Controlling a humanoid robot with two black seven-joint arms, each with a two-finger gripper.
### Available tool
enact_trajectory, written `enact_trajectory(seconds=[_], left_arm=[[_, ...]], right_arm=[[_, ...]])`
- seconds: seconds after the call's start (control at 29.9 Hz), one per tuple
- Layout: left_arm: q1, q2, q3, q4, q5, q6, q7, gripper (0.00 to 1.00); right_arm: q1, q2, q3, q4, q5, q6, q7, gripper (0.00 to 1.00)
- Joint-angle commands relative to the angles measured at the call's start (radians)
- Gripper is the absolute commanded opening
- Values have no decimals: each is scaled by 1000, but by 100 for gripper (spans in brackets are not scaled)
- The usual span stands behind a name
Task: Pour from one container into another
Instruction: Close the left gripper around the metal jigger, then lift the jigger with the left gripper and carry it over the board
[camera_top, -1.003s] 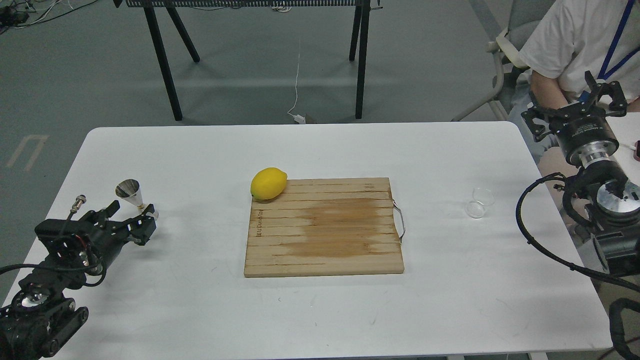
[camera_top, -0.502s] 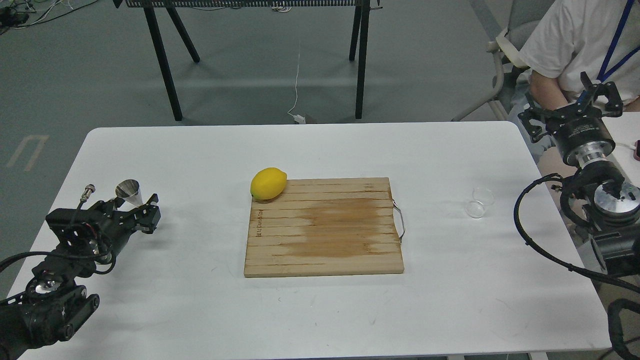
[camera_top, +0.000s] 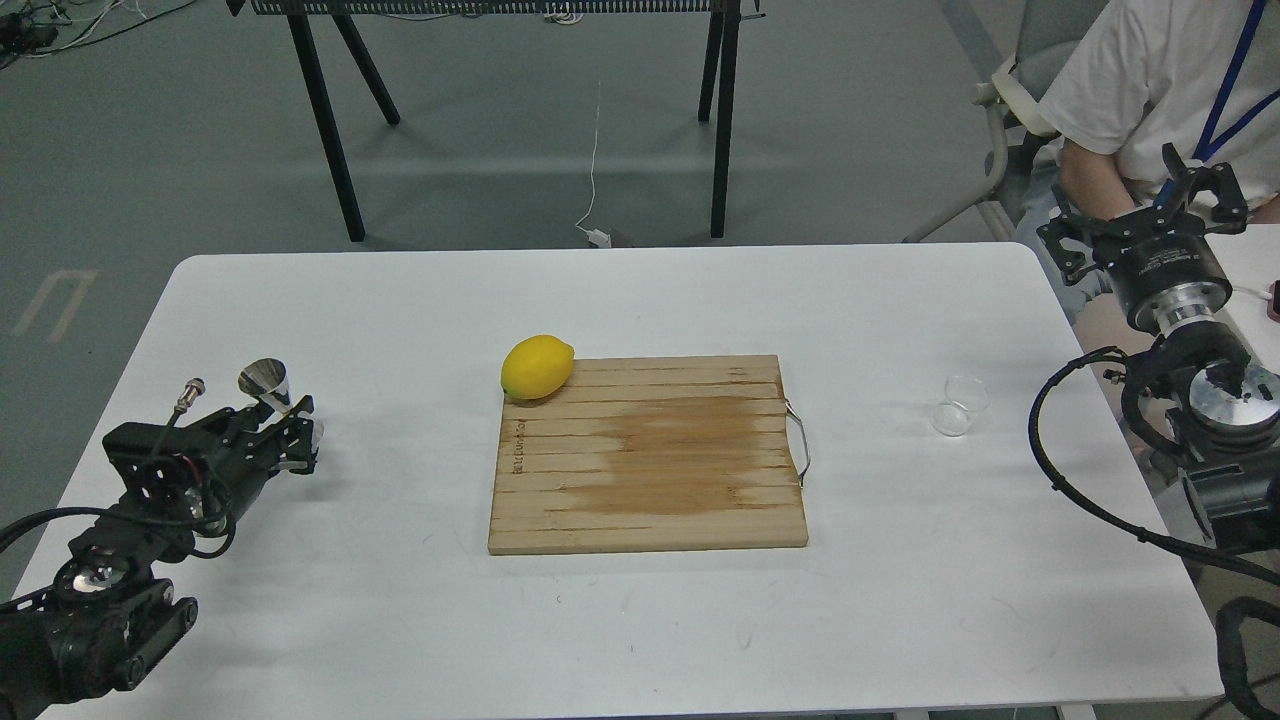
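Clear cup (camera_top: 958, 405) sits on the right part of the white table (camera_top: 620, 620), well apart from the wooden cutting board (camera_top: 648, 455) and its thin metal handle (camera_top: 799, 440). Its round rim shows faintly against the tabletop, and nothing touches it.

Over at the left edge of the table stands the steel jigger (camera_top: 268, 385), slightly tilted, with its upper cone open to the view. The left gripper (camera_top: 290, 440) lies low there, its fingers closed around the jigger's lower part, which is hidden between them.

The right gripper (camera_top: 1150, 215) hangs beyond the table's far right corner, near a seated person in a white shirt (camera_top: 1150, 80); its fingers are spread apart and carry nothing.

A yellow lemon (camera_top: 538, 367) rests on the far left corner of the board, overhanging its edge a little.
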Motion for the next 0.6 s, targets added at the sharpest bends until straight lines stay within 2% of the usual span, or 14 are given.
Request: enact_trajectory(seconds=[0.0,0.2,0.33,0.57], left_arm=[[-2,-6,0,0,0,0,-1,25],[6,-7,1,0,2,12,5,9],[6,-10,17,-3,3,25,1,6],[-37,13,61,-26,2,50,2,5]], right_arm=[[0,-2,0,1,0,0,0,100],[0,0,6,1,0,0,0,100],[0,1,6,3,0,0,0,100],[0,-3,6,1,0,0,0,100]])
